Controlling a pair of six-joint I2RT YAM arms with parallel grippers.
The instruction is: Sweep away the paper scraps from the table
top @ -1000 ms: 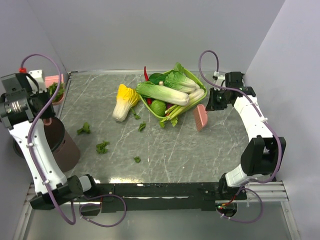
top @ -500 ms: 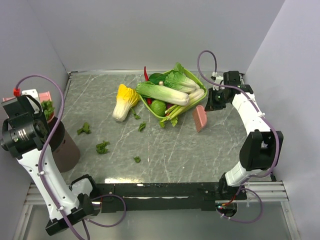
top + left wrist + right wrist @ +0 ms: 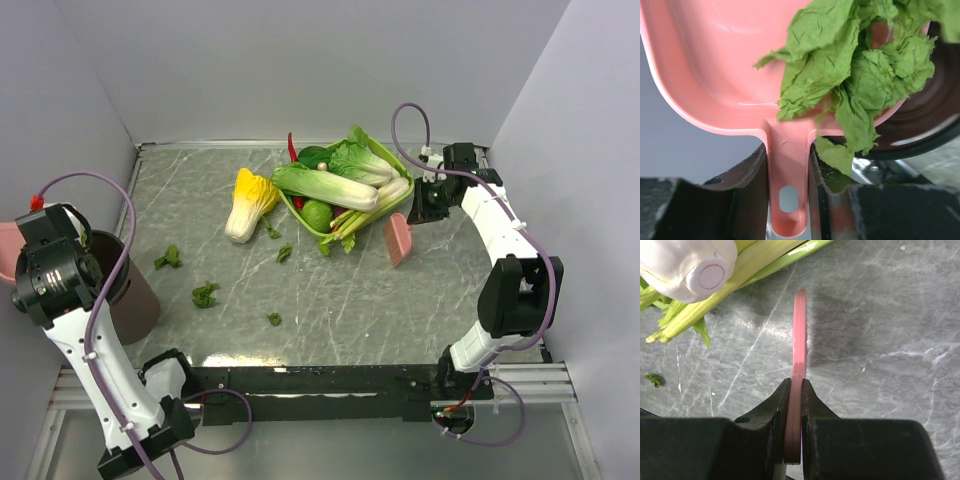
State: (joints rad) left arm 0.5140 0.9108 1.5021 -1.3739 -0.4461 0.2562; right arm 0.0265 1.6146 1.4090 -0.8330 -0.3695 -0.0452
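Note:
Several small dark-green paper scraps lie on the left half of the grey marble table (image 3: 440,290), among them one (image 3: 168,257), one (image 3: 205,294) and one (image 3: 274,319). My left gripper (image 3: 788,192) is shut on the handle of the pink dustpan (image 3: 730,75). The pan holds a heap of crumpled green scraps (image 3: 850,70) at the rim of the dark bin (image 3: 932,110). My right gripper (image 3: 795,386) is shut on a pink brush (image 3: 799,335), which hangs over the table near the tray (image 3: 397,240).
The round dark brown bin (image 3: 125,290) stands at the table's left edge. A green tray (image 3: 400,199) of whole cabbages and greens sits at the back centre, with a yellow-and-white cabbage (image 3: 250,202) beside it. Celery stalks (image 3: 715,307) lie close to the brush.
My left arm has swung the dustpan from the back left corner forward to the bin. My right gripper with the brush has stayed almost in place.

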